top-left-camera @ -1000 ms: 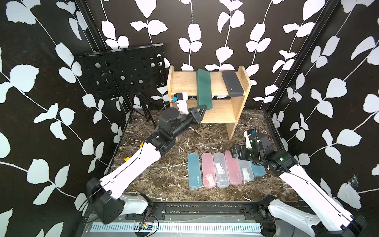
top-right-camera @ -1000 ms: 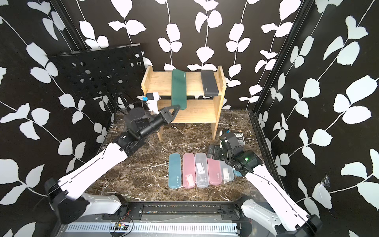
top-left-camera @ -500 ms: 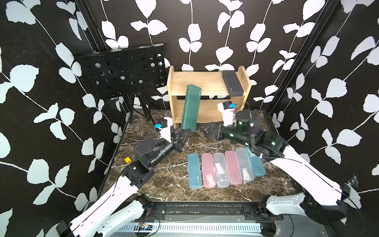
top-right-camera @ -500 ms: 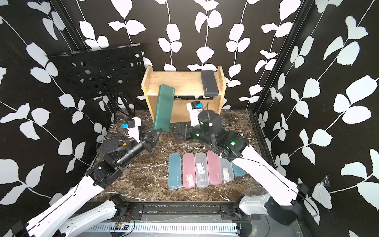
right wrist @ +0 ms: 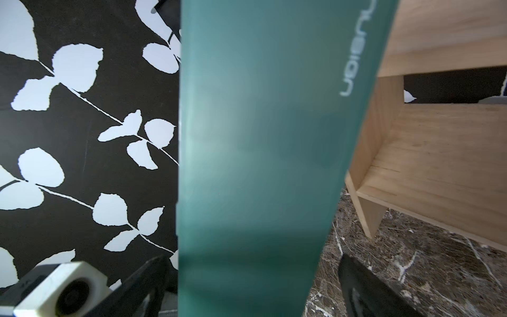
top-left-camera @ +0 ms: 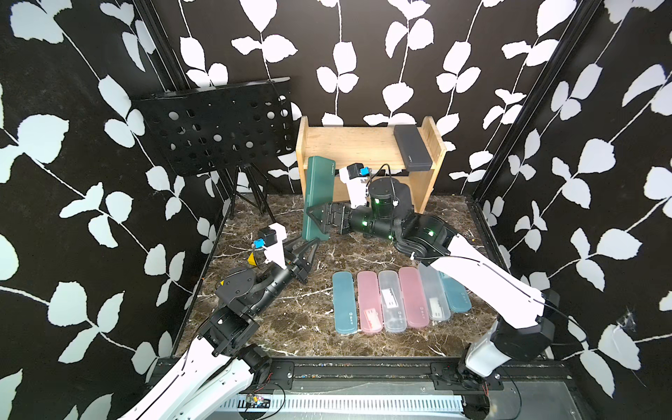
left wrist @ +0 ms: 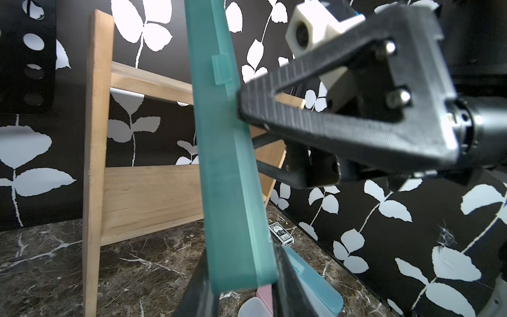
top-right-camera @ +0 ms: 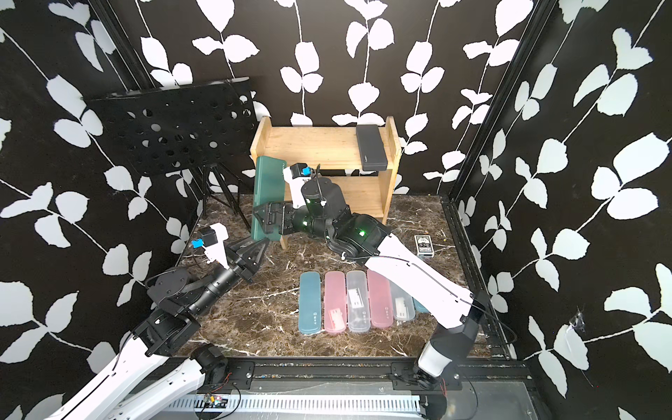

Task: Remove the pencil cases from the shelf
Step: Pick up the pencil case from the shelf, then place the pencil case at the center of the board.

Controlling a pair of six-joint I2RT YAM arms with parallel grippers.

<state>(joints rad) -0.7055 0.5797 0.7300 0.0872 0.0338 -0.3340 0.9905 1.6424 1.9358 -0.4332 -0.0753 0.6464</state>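
Black wallpaper printed with white leaves walls in a brown marble tabletop. At the back stands the shelf, with a music stand to its left. The grey case lies on the top board at the right end, its near end overhanging the front edge.

The green case is off the shelf. It stands nearly upright, slightly tilted, in front of the shelf's left side panel. The left jaws are clamped on its lower end, as the left wrist view shows. That end seems to hang just above the tabletop, though the top views leave this unclear.

The right jaws stand wide apart and straddle the green case partway up, reaching in from the right. In the right wrist view the case fills the middle, with one dark finger on each side and a clear gap beside this one.

Six cases lie side by side on the tabletop near the front, long sides touching or nearly so. From left to right: a blue case, a pink case, a clear case, a second pink case, a second clear case and a second blue case. The right arm crosses above the far ends of the last ones. A card box lies near the right wall in a top view.
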